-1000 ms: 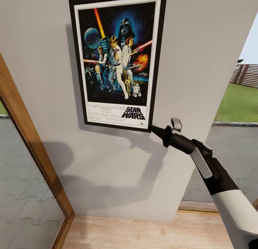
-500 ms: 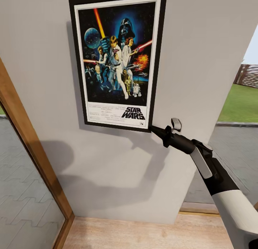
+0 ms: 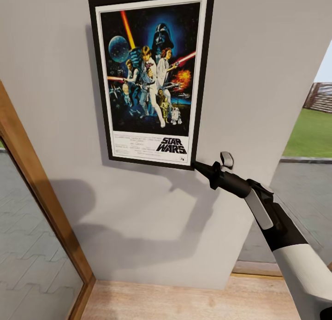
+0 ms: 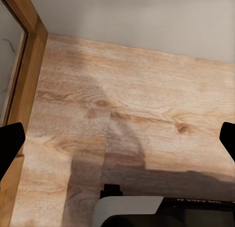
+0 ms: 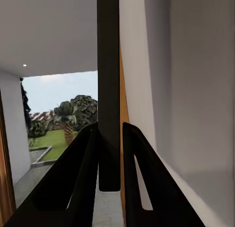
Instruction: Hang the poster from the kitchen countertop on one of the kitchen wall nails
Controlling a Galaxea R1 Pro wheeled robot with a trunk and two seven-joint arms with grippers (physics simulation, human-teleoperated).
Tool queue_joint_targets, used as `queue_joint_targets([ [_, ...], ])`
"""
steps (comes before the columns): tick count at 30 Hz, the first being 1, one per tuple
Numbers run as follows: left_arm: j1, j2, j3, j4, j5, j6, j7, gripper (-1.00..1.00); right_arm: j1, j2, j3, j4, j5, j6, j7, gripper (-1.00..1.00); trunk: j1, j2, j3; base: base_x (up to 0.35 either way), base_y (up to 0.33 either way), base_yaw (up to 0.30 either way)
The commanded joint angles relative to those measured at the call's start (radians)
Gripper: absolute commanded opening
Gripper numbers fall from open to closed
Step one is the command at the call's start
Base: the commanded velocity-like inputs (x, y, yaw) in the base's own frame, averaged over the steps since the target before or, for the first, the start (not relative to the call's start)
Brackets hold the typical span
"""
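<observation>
Now clamping right gripper [image 3: 195, 164] on poster [image 3: 152, 75] at its lower corner, flat against wall [image 3: 258, 57]; left gripper [image 4: 117, 138] apart above floor [image 4: 122, 104].

I can't make out any nail behind the poster [image 3: 152, 78]; its top edge runs off the head view, and the frame hides my right gripper's [image 3: 195, 163] fingertips.

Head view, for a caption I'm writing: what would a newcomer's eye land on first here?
First the poster, its black frame and bright Star Wars artwork held upright against the plain grey wall. Next the right hand, pinching the frame's lower right corner at the end of a black and white arm; the right wrist view shows its fingers closed on the frame's edge. Last, the wooden door frame slanting down the left.
</observation>
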Motion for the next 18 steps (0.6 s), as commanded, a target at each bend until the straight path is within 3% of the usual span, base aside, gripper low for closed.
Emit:
queue_joint_targets([
  [1,0.0,0.0,0.002,-0.003,0.002,0.007,-0.006,1.0,-0.001,-0.001,0.002,0.0,-0.013,0.014,0.005,-1.0,0.001,-0.002,-0.002,0.049,0.0,0.0],
  [18,0.0,0.0,0.003,-0.003,0.002,0.007,-0.006,1.0,0.005,-0.001,0.004,0.0,-0.012,0.012,0.005,-1.0,0.001,-0.002,-0.002,0.008,0.0,0.0],
])
